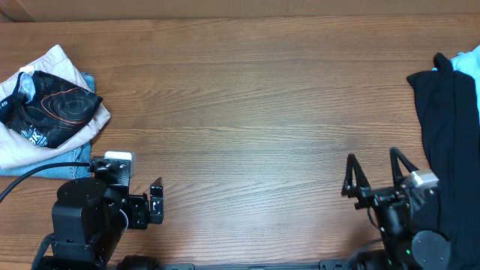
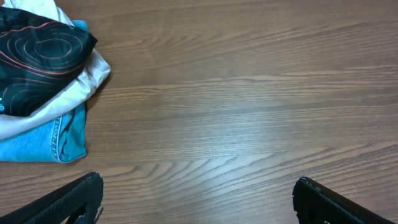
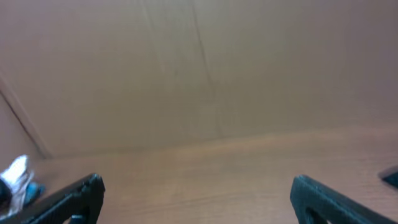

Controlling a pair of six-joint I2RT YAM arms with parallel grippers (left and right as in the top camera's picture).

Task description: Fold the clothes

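The black jersey with orange-red contour lines [image 1: 52, 109] lies bunched on top of a pile at the far left of the table. It also shows in the left wrist view [image 2: 38, 59], at the top left. My left gripper [image 1: 155, 202] [image 2: 198, 196] is open and empty near the front edge, to the right of the pile and apart from it. My right gripper [image 1: 373, 174] [image 3: 196, 193] is open and empty at the front right, over bare wood.
Under the jersey lie beige trousers [image 1: 30, 142] and blue jeans [image 2: 43, 140]. Plain black garments [image 1: 448, 142] with a blue piece behind them hang over the right edge, next to the right arm. The wooden table [image 1: 247, 112] spans the view.
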